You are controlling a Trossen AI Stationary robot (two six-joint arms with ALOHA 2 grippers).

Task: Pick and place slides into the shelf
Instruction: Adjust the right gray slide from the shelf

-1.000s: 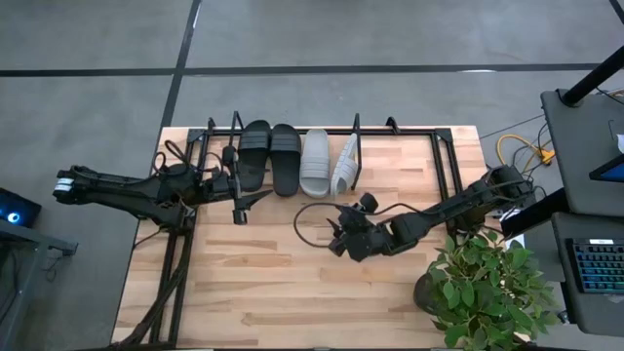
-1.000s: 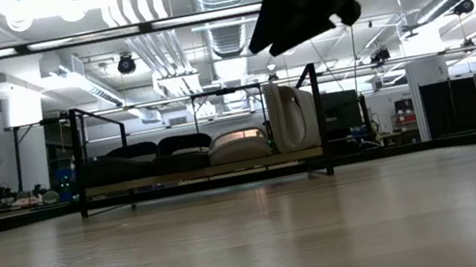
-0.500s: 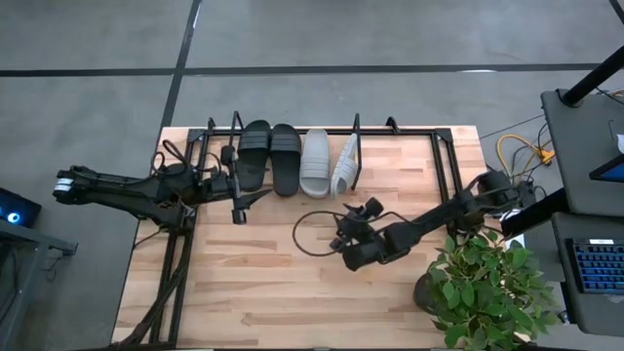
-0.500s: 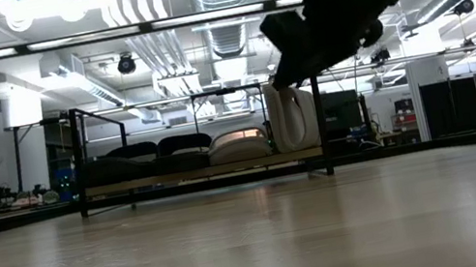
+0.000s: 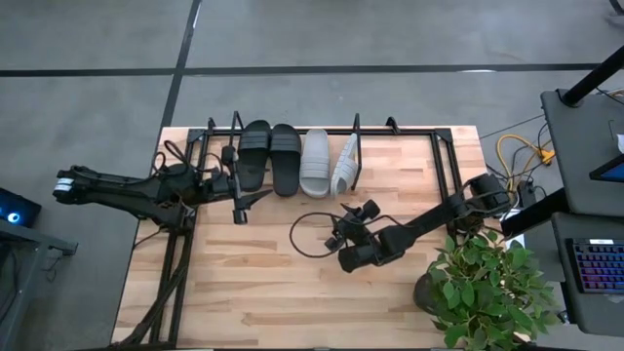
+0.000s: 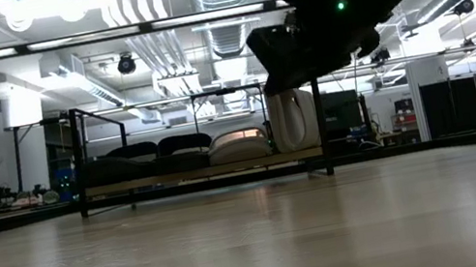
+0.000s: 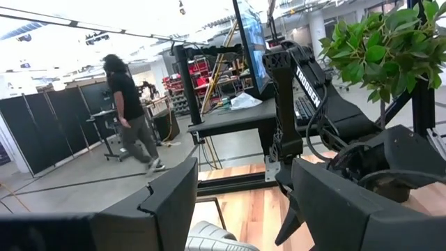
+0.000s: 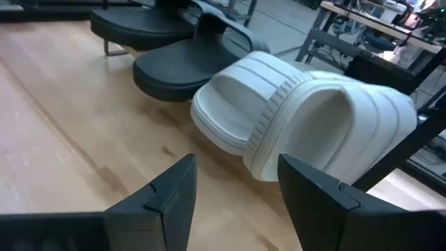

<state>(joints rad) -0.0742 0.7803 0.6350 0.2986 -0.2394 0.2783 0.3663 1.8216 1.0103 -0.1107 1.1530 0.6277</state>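
The right hand [image 5: 341,237] was being lowered open and empty in front of the shelf [image 5: 357,132], where all four slides [image 5: 292,158] were seen placed, while the left hand [image 5: 237,200] was held open beside it.

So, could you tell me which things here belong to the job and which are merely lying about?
Job:
- black slides
- grey slides, one tipped on edge
- shelf
- right gripper, open
- left gripper, open

Bystanders:
- potted plant
- keyboard
- yellow cable

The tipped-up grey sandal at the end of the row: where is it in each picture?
High view: tipped grey sandal, rightmost in the shelf.
Low view: upright, pale, at the shelf's right end.
Right wrist view: large, centre-right.
Left wrist view: cannot tell.
Shared landmark: the flat grey sandal beside it.
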